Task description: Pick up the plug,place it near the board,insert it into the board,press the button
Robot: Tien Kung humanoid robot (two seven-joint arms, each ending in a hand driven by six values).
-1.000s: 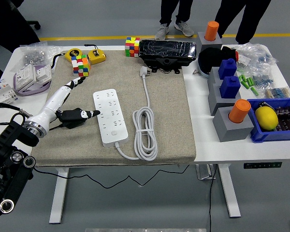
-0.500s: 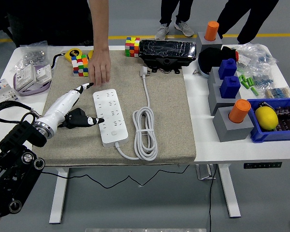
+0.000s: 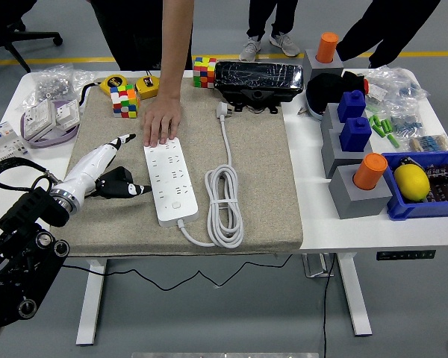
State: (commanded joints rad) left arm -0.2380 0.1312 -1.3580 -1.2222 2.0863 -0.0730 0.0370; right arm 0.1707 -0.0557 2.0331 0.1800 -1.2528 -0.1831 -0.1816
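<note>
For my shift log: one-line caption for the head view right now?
Left hand holds a black plug beside the white power strip as a person's hand rests on the strip's far end.

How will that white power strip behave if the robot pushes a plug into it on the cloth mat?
The power strip looks rigid and flat, so it should not tip. It may slide on the mat under a sideways push; the person's hand resting on its far end probably steadies it. Its coiled cord looks floppy and adds little anchoring.

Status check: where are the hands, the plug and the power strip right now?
Left robot hand shut on black plug, just left of power strip. Right robot hand not in view. Person's hand resting on the strip's far end.
</note>
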